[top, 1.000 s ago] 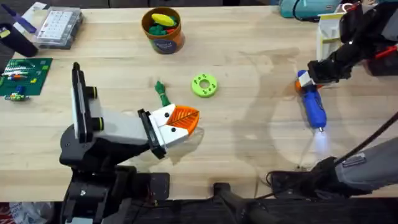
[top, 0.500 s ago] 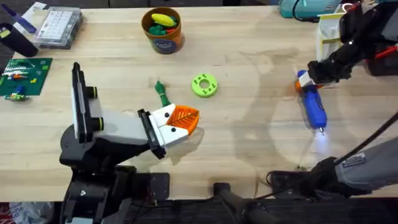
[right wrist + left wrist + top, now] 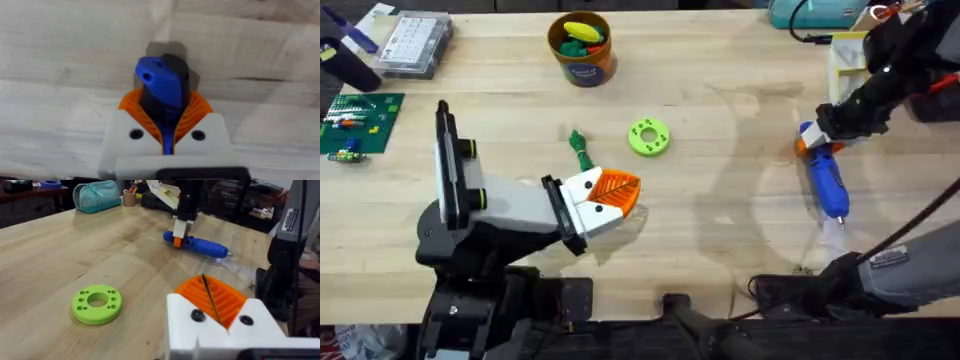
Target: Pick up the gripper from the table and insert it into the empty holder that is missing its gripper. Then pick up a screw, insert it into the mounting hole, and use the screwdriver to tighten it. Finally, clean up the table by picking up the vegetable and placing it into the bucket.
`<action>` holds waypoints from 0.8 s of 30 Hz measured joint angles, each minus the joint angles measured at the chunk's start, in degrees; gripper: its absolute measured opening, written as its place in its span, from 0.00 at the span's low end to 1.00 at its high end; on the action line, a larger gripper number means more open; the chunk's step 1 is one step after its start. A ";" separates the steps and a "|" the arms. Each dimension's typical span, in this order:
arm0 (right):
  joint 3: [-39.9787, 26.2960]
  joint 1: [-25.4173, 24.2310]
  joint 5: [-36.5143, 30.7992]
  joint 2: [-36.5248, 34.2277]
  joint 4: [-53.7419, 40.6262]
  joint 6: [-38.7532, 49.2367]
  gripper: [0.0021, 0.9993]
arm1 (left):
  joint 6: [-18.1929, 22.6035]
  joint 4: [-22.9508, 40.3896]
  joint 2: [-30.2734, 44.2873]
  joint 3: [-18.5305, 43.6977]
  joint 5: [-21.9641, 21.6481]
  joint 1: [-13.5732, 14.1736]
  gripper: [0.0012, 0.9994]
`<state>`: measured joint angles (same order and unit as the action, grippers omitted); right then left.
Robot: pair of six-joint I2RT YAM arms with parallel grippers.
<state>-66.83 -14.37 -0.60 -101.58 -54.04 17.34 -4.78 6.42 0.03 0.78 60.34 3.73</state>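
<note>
The orange ribbed gripper (image 3: pixel 618 189) sits in the white wedge holder (image 3: pixel 582 192) at the end of my left arm, near the table's front middle. My left gripper (image 3: pixel 623 197) (image 3: pixel 210 300) looks shut with nothing in it. At the right, my right gripper (image 3: pixel 816 138) (image 3: pixel 167 122) is shut on the rear end of the blue screwdriver (image 3: pixel 828 182) (image 3: pixel 200 245) (image 3: pixel 162 90). The screwdriver lies low along the table, bit toward the front edge. The green vegetable (image 3: pixel 581 150) lies just beyond the holder. The orange-brown bucket (image 3: pixel 584 62) stands at the back, holding toy foods.
A lime-green ring (image 3: pixel 649 137) (image 3: pixel 97 303) lies right of the vegetable. A green circuit board (image 3: pixel 356 122) and a clear parts box (image 3: pixel 415 42) sit at the far left. A teal pouch (image 3: pixel 812 12) (image 3: pixel 97 195) rests at the back right.
My right gripper has shifted slightly right and toward the front with the screwdriver. The white glow on the table by the bit has faded. The left arm has not moved.
</note>
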 joint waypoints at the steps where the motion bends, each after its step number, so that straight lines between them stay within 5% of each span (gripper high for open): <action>1: -0.43 0.00 -0.02 0.24 -0.65 -0.22 0.05 | 0.00 0.00 0.00 0.00 0.02 0.00 0.01; 24: -11.38 0.00 3.38 24.28 -3.49 -0.59 0.05 | 0.00 0.00 0.00 0.00 0.04 0.00 0.01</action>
<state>-78.21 -14.37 2.78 -77.29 -57.54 16.75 -4.78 6.42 0.03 0.78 60.38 3.73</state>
